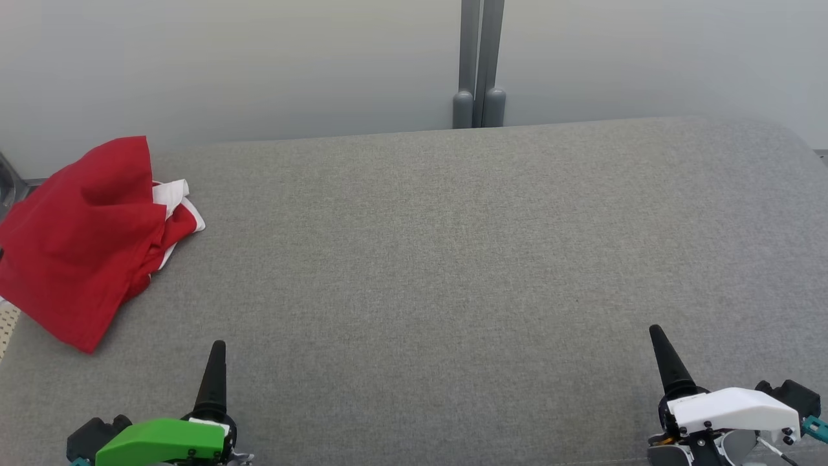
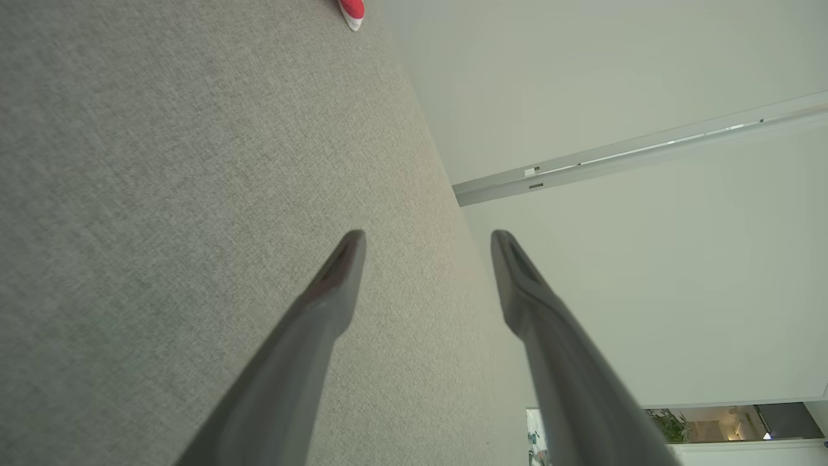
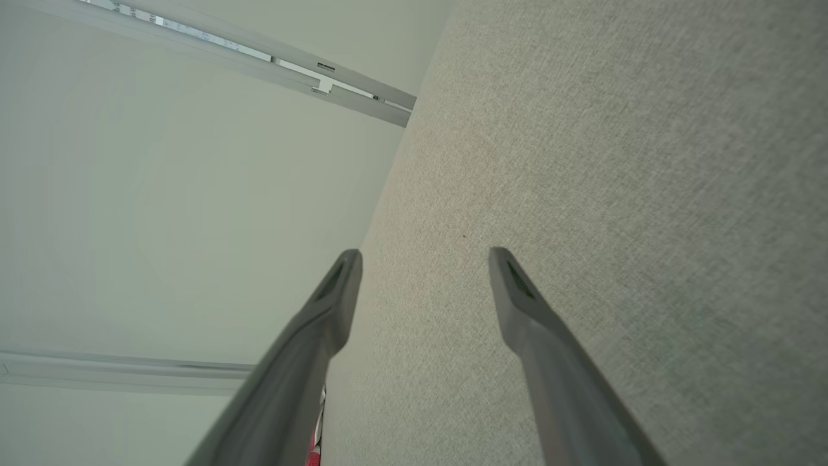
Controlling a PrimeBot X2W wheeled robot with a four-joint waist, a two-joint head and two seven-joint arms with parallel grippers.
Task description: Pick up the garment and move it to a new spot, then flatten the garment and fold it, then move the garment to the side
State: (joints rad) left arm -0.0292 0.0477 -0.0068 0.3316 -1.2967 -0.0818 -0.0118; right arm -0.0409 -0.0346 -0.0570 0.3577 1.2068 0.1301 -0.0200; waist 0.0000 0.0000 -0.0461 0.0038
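Red garment (image 1: 77, 239) bunched far left, ahead-left of the left gripper (image 2: 427, 241), well apart from the right gripper (image 3: 424, 255), both spread wide, empty

The left gripper (image 2: 427, 239) wears a green shell (image 1: 160, 441) behind its long, dark, tapering fingers (image 1: 213, 382); the right gripper (image 3: 425, 254) a screwed white shell (image 1: 731, 404).

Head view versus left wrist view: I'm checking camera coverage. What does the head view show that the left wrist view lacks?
Head view adds: the whole crumpled red-and-white garment at the surface's left edge, the right gripper, and twin grey posts at the wall. Left wrist view adds: the open gap between the left gripper's two fingers, a wall rail, and a plant in a distant room. Shared: the grey fabric surface, the left gripper, and a bit of the garment.
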